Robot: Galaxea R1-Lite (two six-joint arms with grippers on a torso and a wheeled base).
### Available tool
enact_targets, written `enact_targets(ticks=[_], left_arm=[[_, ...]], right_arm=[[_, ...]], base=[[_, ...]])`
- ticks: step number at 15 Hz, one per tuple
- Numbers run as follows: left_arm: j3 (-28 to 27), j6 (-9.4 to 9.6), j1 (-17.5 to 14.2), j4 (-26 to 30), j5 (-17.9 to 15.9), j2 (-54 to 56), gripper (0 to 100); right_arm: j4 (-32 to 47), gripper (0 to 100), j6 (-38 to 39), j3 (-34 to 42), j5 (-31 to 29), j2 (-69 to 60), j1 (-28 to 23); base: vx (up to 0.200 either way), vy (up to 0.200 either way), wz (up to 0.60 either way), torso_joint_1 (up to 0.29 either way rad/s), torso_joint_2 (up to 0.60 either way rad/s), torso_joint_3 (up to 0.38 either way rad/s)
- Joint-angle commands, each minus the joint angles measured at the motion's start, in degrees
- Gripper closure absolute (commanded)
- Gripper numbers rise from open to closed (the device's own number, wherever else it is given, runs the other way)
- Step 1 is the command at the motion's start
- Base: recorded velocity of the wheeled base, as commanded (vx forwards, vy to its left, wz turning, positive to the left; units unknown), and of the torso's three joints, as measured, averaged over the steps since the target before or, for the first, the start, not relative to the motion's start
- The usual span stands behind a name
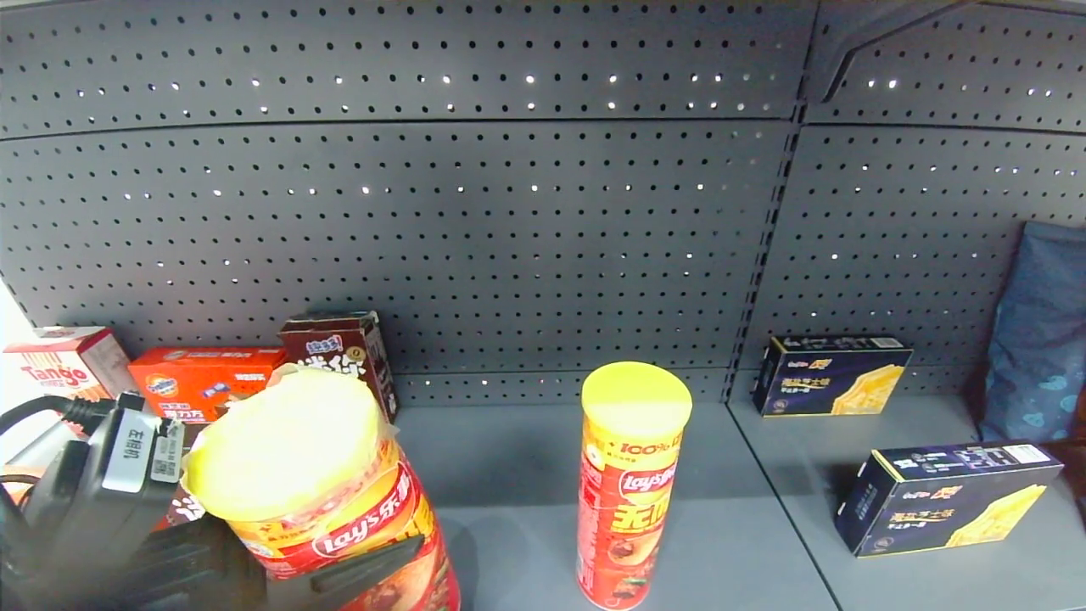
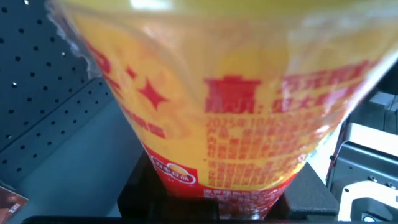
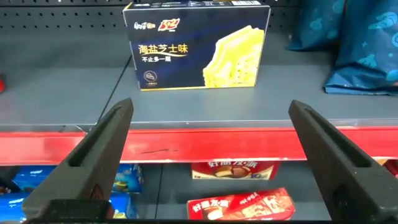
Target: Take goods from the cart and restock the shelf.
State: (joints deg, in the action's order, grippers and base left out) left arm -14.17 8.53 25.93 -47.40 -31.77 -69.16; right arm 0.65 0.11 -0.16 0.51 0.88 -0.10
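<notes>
Head view: grey shelf [image 1: 509, 458], perforated back panel [image 1: 509, 238]; left gripper [image 1: 339, 567] holds chip can [image 1: 297, 450].

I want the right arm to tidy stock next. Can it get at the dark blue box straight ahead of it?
Probably yes. The right gripper is open and empty, facing the dark blue box across bare shelf, and nothing stands between them.
</notes>
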Motion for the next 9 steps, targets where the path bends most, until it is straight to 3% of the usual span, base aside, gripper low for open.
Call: enact_targets(ticks=[1,4,5,6,9], left_arm=[[-0.16,0.08,0.17,-0.15,-0.05,-1.77,100],[2.12,-0.01,0.53,-1.38,0.13,-1.77,100],[8.01,-0.18,0.17,-4.9,0.13,-0.89,100],[9.51,-0.45,0.0,-6.74,0.13,-0.36,100],[7.84,-0.54,0.0,-7.36,0.04,-0.72,100]], right_arm=[[-0.03,0,-0.02,-0.02,0.02,-0.09,0.01],[-0.03,0,-0.02,-0.02,0.02,-0.09,0.01],[-0.03,0,-0.02,-0.02,0.02,-0.09,0.01],[-0.03,0,-0.02,-0.02,0.02,-0.09,0.01],[-0.03,0,-0.02,-0.02,0.02,-0.09,0.01]], base=[[0.0,0.0,0.0,0.0,0.0,0.0],[0.0,0.0,0.0,0.0,0.0,0.0],[0.0,0.0,0.0,0.0,0.0,0.0],[0.0,0.0,0.0,0.0,0.0,0.0],[0.0,0.0,0.0,0.0,0.0,0.0]])
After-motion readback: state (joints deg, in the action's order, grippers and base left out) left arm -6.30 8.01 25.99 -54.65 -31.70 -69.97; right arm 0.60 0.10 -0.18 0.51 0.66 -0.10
